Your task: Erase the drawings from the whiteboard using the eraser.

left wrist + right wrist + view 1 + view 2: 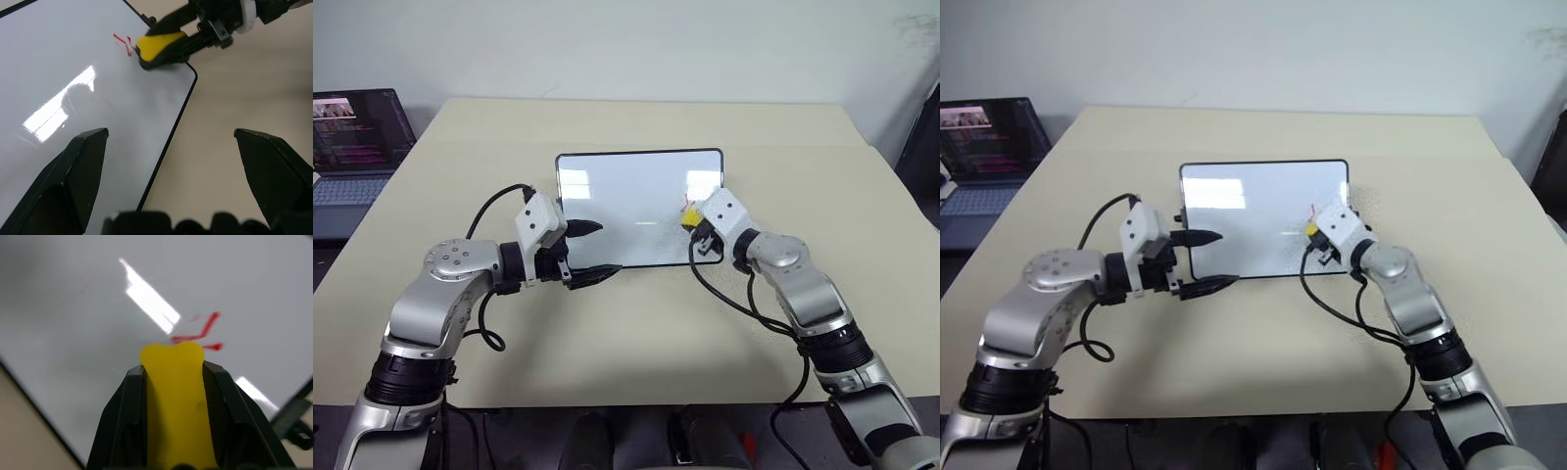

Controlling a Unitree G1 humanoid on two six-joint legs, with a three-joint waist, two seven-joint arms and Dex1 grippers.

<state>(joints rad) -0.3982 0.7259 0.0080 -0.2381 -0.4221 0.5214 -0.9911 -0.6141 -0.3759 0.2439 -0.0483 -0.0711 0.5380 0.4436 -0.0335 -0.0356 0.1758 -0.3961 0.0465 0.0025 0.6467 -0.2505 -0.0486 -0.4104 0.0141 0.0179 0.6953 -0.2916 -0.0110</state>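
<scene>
The laptop (357, 147), at ten o'clock from the whiteboard (626, 201), is cut off by the picture's left edge. The right gripper (695, 230) hides the board's frame at four o'clock. The eraser (177, 406) is covered on both sides by the fingers (122, 426). The red marks (203, 333) are a few short, crooked strokes.

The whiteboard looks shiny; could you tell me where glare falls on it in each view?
Left wrist view: a bright streak on the whiteboard, away from the red drawings. Right wrist view: a streak just beside the drawings. Left eye view: pale patches along the board's top.
</scene>
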